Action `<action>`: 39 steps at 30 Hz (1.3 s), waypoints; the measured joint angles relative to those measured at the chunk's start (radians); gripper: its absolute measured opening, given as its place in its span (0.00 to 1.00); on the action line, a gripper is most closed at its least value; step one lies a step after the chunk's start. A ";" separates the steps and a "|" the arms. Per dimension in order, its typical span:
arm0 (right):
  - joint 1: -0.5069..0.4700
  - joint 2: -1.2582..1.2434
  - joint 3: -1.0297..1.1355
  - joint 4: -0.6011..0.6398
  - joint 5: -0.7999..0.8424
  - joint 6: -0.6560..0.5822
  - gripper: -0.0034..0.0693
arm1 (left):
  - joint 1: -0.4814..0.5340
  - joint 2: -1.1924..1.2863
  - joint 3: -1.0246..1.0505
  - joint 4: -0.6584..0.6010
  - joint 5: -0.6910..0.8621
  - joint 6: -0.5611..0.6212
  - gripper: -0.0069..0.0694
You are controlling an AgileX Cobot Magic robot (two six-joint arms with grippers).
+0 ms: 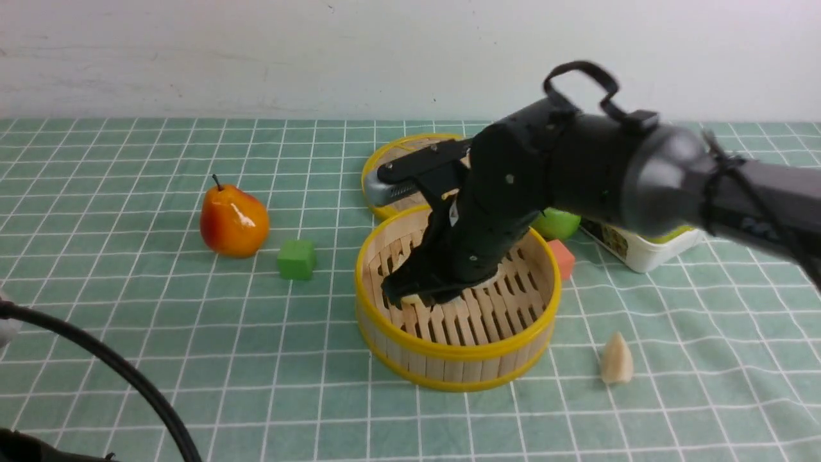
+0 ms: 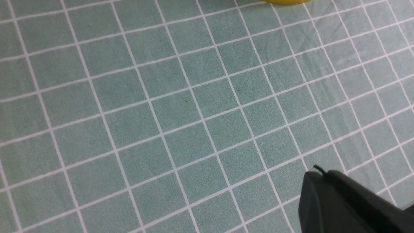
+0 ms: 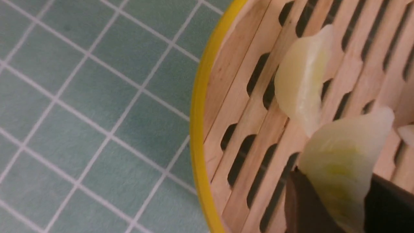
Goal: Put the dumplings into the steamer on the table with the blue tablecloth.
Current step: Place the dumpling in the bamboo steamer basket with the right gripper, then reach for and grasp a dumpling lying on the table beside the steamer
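Observation:
The round bamboo steamer (image 1: 513,350) stands mid-table on the teal checked cloth (image 1: 192,359). My right gripper (image 1: 423,292) reaches down inside it, low over the slatted floor. In the right wrist view the right gripper (image 3: 336,197) is shut on a pale yellow-green dumpling (image 3: 346,155). A second dumpling (image 3: 300,81) lies on the slats (image 3: 245,129) beside it, and the edge of a third (image 3: 408,134) shows. Another dumpling (image 1: 616,359) lies on the cloth right of the steamer. My left gripper (image 2: 318,176) is shut and empty over bare cloth (image 2: 181,106).
The flat yellow-rimmed lid (image 1: 385,160) lies behind the steamer. An orange pear (image 1: 233,221) and a green cube (image 1: 296,258) sit to the left. A green apple (image 1: 557,223), a red cube (image 1: 564,258) and a white box (image 1: 644,253) sit to the right, partly under the right arm.

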 joint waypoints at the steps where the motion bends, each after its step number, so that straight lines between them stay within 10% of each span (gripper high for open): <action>1: -0.001 0.024 -0.007 -0.013 0.000 0.018 0.31 | 0.000 0.000 0.000 0.000 0.002 0.000 0.07; 7: -0.023 0.072 -0.012 -0.032 0.015 0.075 0.37 | 0.000 0.000 0.000 0.000 0.020 0.000 0.07; 16: -0.025 -0.041 -0.014 -0.013 0.144 0.043 0.77 | 0.000 0.000 0.000 0.000 0.024 0.000 0.07; 27: -0.137 -0.517 0.445 -0.002 0.137 0.033 0.76 | 0.000 0.000 0.000 0.000 0.046 0.000 0.07; 39: -0.342 -0.424 0.624 -0.002 -0.127 0.074 0.76 | 0.000 0.000 0.000 0.000 0.046 0.000 0.07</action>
